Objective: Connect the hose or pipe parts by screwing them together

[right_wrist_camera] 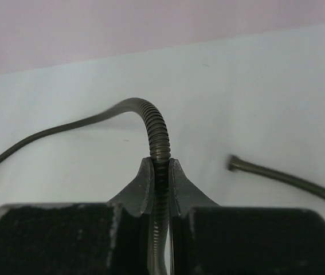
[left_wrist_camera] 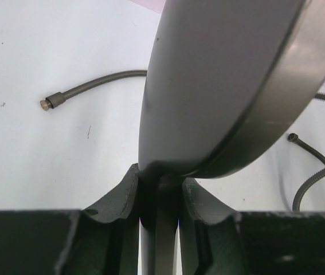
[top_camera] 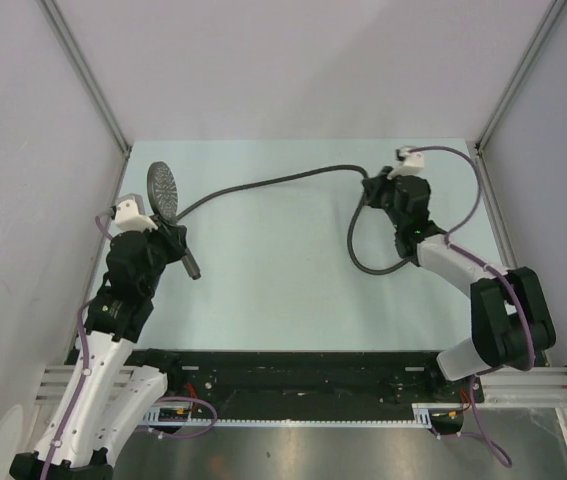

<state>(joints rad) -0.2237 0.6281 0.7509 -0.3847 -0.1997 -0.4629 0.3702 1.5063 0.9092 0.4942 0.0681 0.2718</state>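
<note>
The dark grey shower head is held up at the table's left, dotted face outward, with its handle end pointing down to the right. My left gripper is shut on the handle just below the head; in the left wrist view the gripper clamps the handle. The thin grey hose runs from beside the head across to my right gripper, then loops below it. In the right wrist view that gripper is shut on the ribbed hose. Loose hose ends lie on the table.
Pale walls with metal corner posts close in the table on three sides. A black rail runs along the near edge between the arm bases. Thin purple cables trail from the right wrist.
</note>
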